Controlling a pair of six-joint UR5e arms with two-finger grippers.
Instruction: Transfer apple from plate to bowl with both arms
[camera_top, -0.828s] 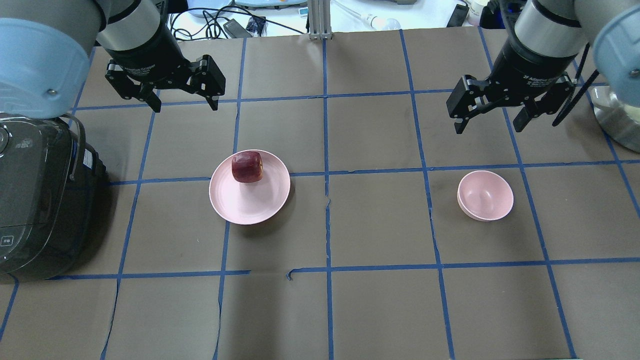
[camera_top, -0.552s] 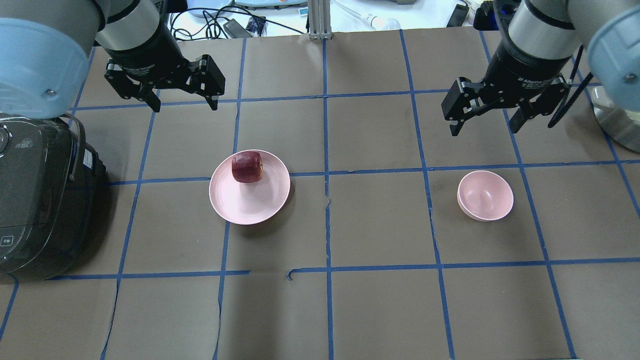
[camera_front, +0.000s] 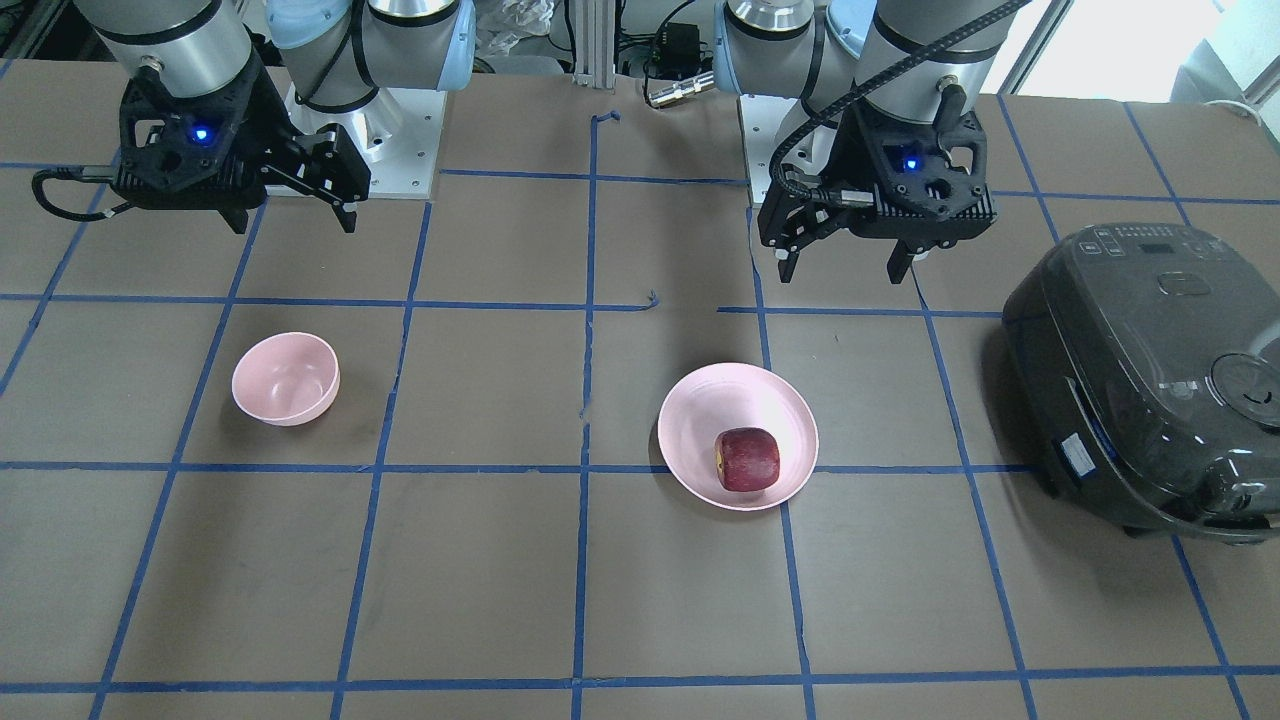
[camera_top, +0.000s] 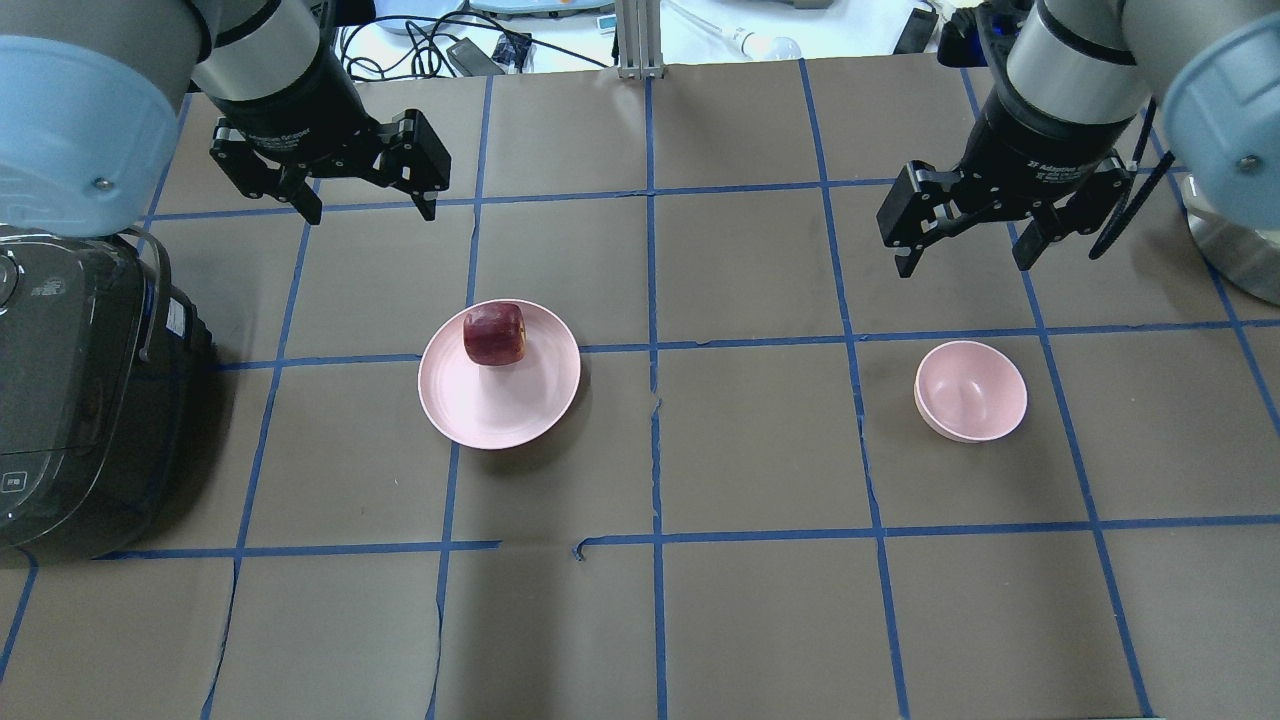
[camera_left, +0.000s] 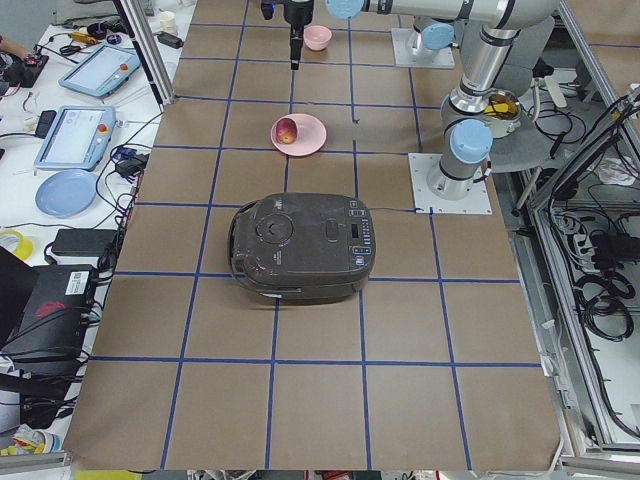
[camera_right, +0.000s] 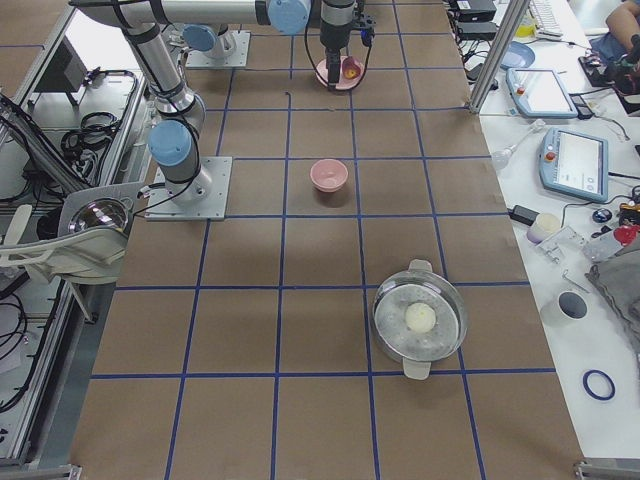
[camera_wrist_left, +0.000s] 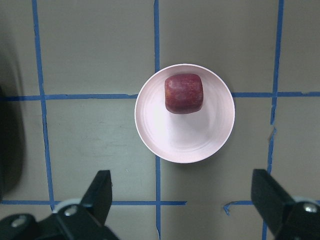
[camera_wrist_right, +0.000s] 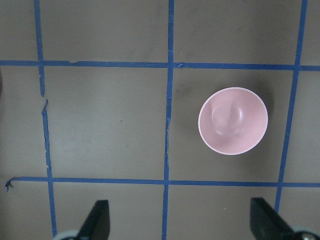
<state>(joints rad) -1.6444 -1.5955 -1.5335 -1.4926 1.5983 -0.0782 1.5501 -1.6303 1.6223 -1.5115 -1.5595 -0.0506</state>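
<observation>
The dark red apple (camera_top: 494, 335) (camera_front: 747, 459) (camera_wrist_left: 184, 93) lies on the far side of the pale pink plate (camera_top: 500, 410) (camera_front: 730, 400) (camera_wrist_left: 185, 140). The small pink bowl (camera_top: 970, 390) (camera_front: 286, 378) (camera_wrist_right: 233, 121) stands empty to the right. My left gripper (camera_top: 370, 213) (camera_front: 838, 275) (camera_wrist_left: 182, 200) is open and empty, high above the table behind the plate. My right gripper (camera_top: 963, 265) (camera_front: 295, 226) (camera_wrist_right: 180, 220) is open and empty, high above the table behind the bowl.
A black rice cooker (camera_top: 80, 400) (camera_front: 1140, 370) stands at the table's left end, close to the plate. A lidded metal pot (camera_top: 1230, 240) (camera_right: 420, 320) stands at the right end. Blue tape lines grid the brown table cover.
My right gripper has shifted a little to the left and toward the front, still open. The left gripper, apple, plate and bowl have not moved.
</observation>
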